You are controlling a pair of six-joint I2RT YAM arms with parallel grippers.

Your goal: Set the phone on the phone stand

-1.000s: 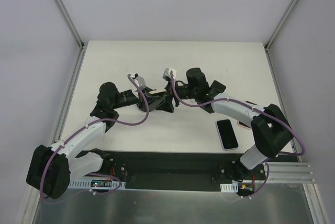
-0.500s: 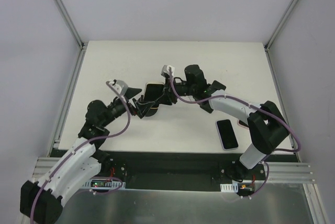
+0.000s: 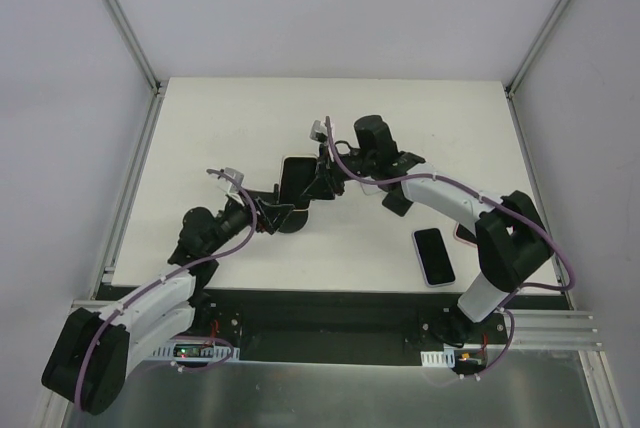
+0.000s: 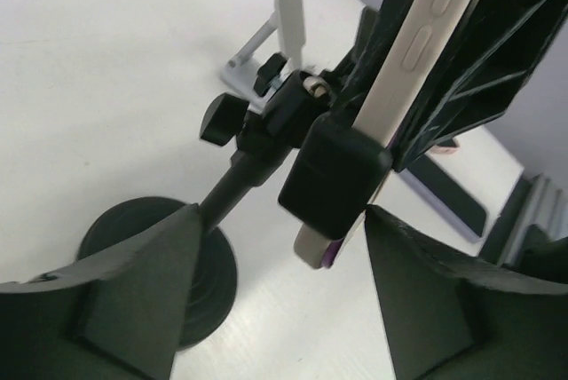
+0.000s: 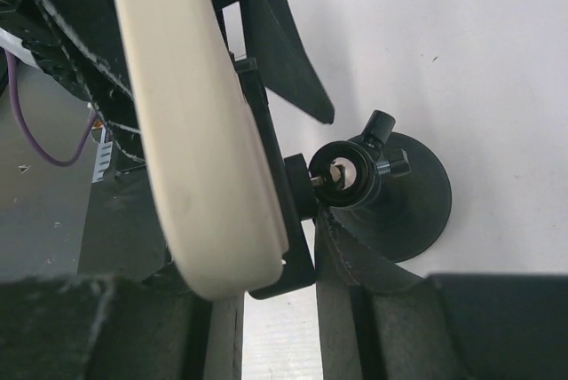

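Observation:
A phone in a cream case (image 5: 186, 131) stands on edge in the clamp of a black phone stand (image 4: 240, 176) with a round base (image 3: 292, 220). My right gripper (image 5: 257, 256) is shut across the phone and the clamp's back plate, one finger on each side. From above, the phone (image 3: 293, 178) shows its dark screen just left of the right gripper (image 3: 318, 180). My left gripper (image 4: 284, 247) is open near the base. The clamp's lower end and the phone's bottom edge (image 4: 426, 34) hang ahead of its spread fingers, untouched. The left gripper (image 3: 265, 213) sits higher than the base.
A second phone (image 3: 434, 255) lies flat on the table at the near right, beside the right arm. A small white stand (image 4: 275, 34) sits beyond the black one. The black base plate of the arms runs along the near edge.
My left gripper opened, let go and drew back to the near left, then crept back toward the base. My right gripper closed on the phone and clamp, and the phone tipped back, its screen turning more upward.

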